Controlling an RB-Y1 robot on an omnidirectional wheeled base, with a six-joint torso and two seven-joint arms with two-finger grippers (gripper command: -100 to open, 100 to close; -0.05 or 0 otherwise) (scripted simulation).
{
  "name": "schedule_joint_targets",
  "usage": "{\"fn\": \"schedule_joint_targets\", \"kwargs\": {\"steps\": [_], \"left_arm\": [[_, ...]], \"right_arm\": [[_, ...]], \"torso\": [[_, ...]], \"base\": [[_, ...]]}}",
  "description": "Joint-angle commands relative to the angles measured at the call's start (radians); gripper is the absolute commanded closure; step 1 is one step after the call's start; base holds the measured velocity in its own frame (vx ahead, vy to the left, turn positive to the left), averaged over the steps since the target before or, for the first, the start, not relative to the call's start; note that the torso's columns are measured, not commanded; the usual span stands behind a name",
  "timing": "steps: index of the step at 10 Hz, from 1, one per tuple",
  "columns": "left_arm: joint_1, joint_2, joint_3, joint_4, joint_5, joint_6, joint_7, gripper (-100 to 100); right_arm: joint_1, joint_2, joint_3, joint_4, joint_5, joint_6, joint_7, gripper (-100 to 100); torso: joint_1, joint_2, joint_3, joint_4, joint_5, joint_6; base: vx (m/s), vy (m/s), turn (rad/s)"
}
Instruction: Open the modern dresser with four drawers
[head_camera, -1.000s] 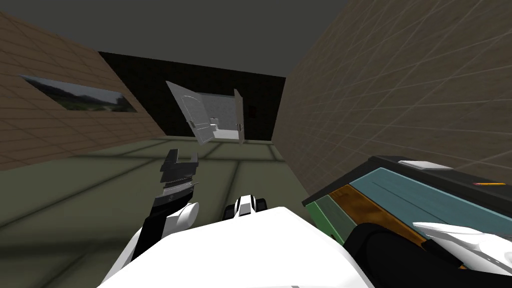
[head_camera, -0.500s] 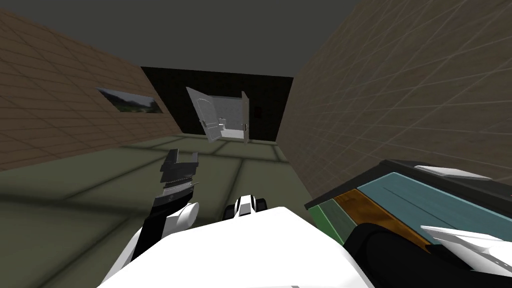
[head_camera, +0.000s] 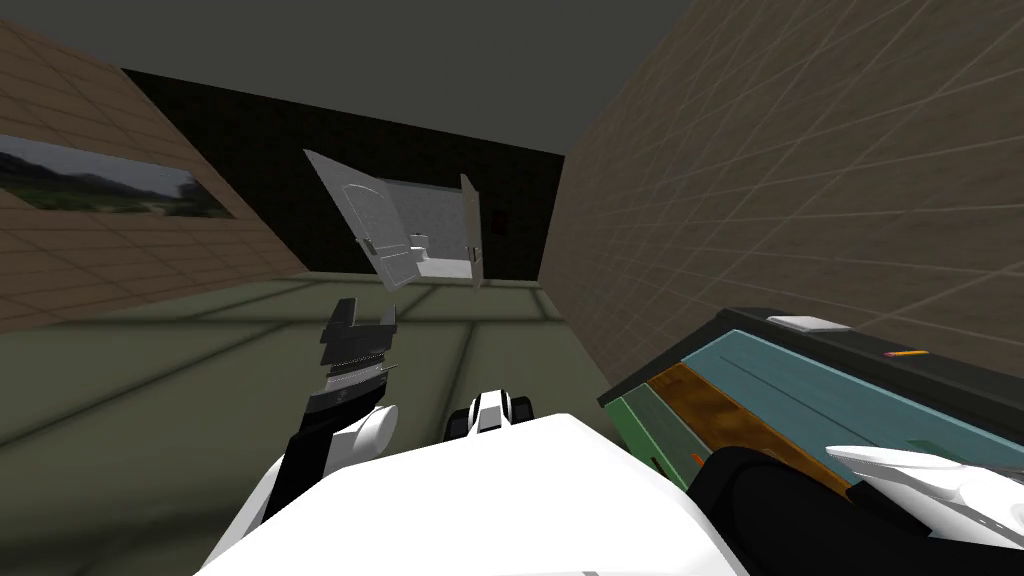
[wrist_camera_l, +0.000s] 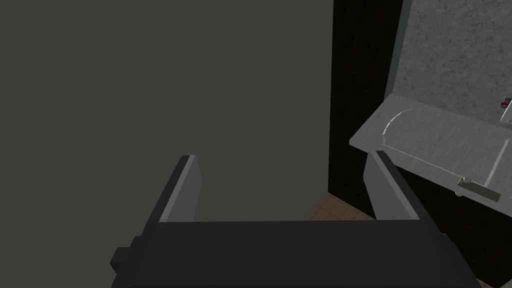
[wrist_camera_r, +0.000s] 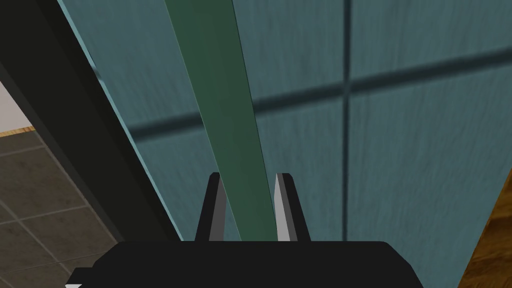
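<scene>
Now the dresser (head_camera: 800, 385) is standing at the near right, against the right wall, showing teal, brown and green panels under a dark top. The right gripper (wrist_camera_r: 248, 175) is straddling a green strip (wrist_camera_r: 220, 90) that is running across the teal front, its two blades standing open on either side of it. Dark seams are dividing the teal face into separate fronts on either side of the strip. The left gripper (head_camera: 367, 318) is hovering at the left over the floor, well apart from the dresser, its blades spread wide and gripping nothing.

I am judging the drawer to be rigid and fairly heavy, sliding rather than swinging, so it is calling for a straight, level pull away from the front. The strip is looking smooth and narrow; the thin blades could be slipping along it or off it if the pull goes askew, so a deep hold is suiting it best. A white slab (head_camera: 805, 323) and an orange stick (head_camera: 905, 353) are lying on the top, and a jerk could be shaking them.

No brand, label or writing is showing anywhere on the dresser.
</scene>
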Motion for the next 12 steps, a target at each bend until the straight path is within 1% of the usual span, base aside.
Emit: {"fn": "schedule_joint_targets", "kwargs": {"steps": [1, 3, 4, 5, 7, 10, 12], "left_arm": [[0.0, 0.0, 0.0, 0.0, 0.0, 0.0, 0.0, 0], [0.0, 0.0, 0.0, 0.0, 0.0, 0.0, 0.0, 0], [0.0, 0.0, 0.0, 0.0, 0.0, 0.0, 0.0, 0], [0.0, 0.0, 0.0, 0.0, 0.0, 0.0, 0.0, 0], [-0.001, 0.0, 0.0, 0.0, 0.0, 0.0, 0.0, 0], [-0.001, 0.0, 0.0, 0.0, 0.0, 0.0, 0.0, 0], [-0.001, 0.0, 0.0, 0.0, 0.0, 0.0, 0.0, 0]], "right_arm": [[-0.013, -0.001, -0.005, -0.01, 0.071, -0.003, -0.031, 100], [-0.013, -0.008, -0.008, -0.026, 0.12, 0.003, -0.058, 100], [-0.016, 0.002, -0.004, -0.012, 0.111, 0.006, -0.047, 100], [-0.016, -0.002, -0.003, -0.011, 0.079, 0.005, -0.031, 100], [-0.017, -0.007, -0.003, -0.009, 0.043, 0.001, -0.014, 100], [-0.019, -0.015, -0.002, -0.006, -0.01, -0.004, 0.012, 100], [-0.02, -0.02, -0.002, -0.004, -0.045, -0.007, 0.03, 100]], "torso": [[0.0, 0.0, 0.0, 0.0, 0.0, 0.0], [-0.001, -0.002, -0.001, 0.0, -0.001, 0.001], [-0.001, -0.002, 0.0, 0.0, -0.002, 0.001], [-0.002, 0.002, 0.001, 0.0, -0.001, -0.001], [0.002, 0.002, 0.002, 0.001, 0.0, -0.005], [0.001, -0.005, -0.003, -0.001, 0.001, 0.0], [0.001, -0.005, -0.003, -0.001, 0.001, -0.003]], "base": [[0.125, 0.011, -0.227], [0.135, 0.016, -0.22], [0.049, 0.018, -0.071], [-0.052, 0.051, 0.126], [-0.127, 0.087, 0.185], [-0.097, 0.094, 0.145], [-0.082, 0.098, 0.139]]}}
